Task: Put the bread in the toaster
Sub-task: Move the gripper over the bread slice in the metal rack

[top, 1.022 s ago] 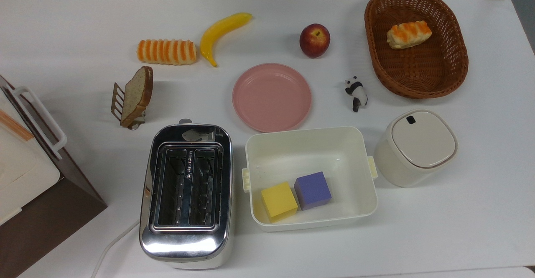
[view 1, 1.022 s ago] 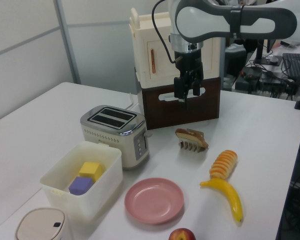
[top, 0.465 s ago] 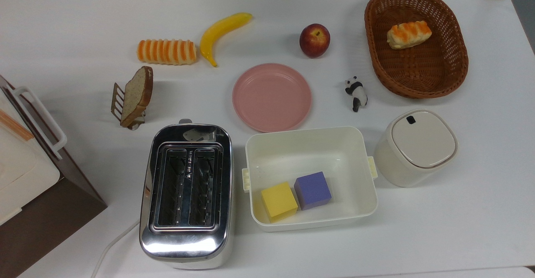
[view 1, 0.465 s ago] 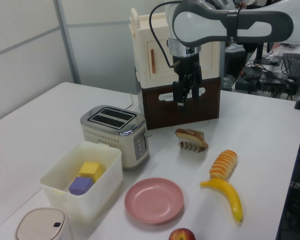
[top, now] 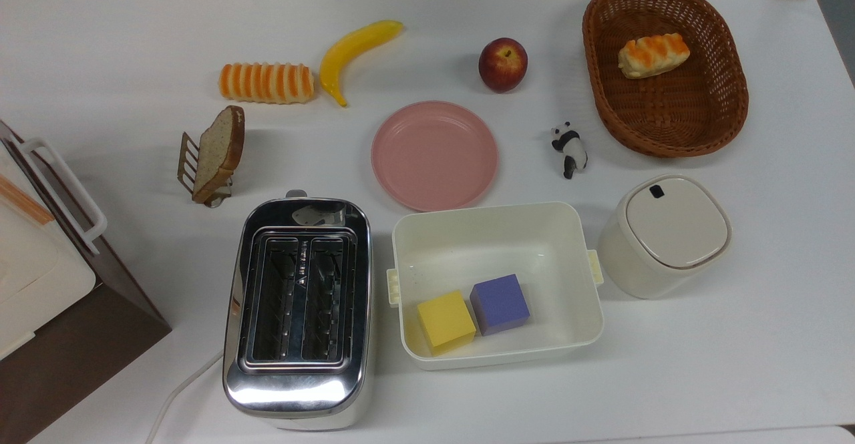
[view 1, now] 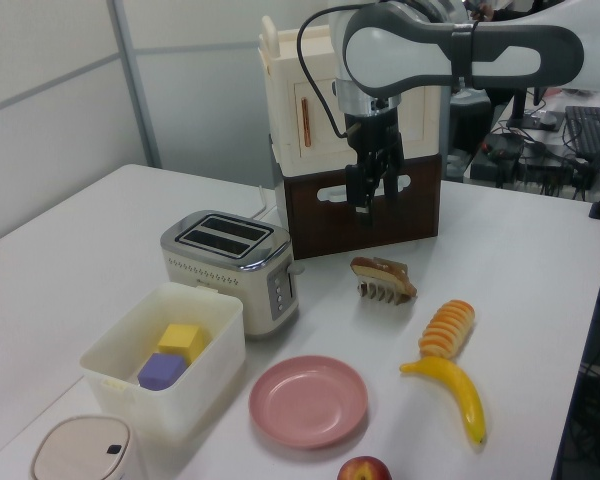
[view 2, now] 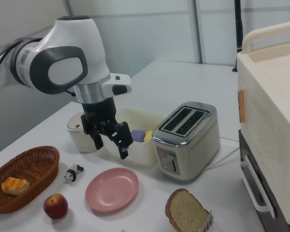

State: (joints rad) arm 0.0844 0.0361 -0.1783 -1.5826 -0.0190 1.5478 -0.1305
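The toaster (top: 298, 310) is standing at the top view's near left, both slots empty and facing up. The gripper (view 2: 109, 141) is hanging high above the table with jaws spread wide and holding nothing. The bread (top: 219, 153) is leaning upright in the toast rack (top: 189, 163), just beyond the toaster's far end. Likely faults: fingers snagging the rack wires and dragging the rack, or the thin slice tilting and catching the slot edge.
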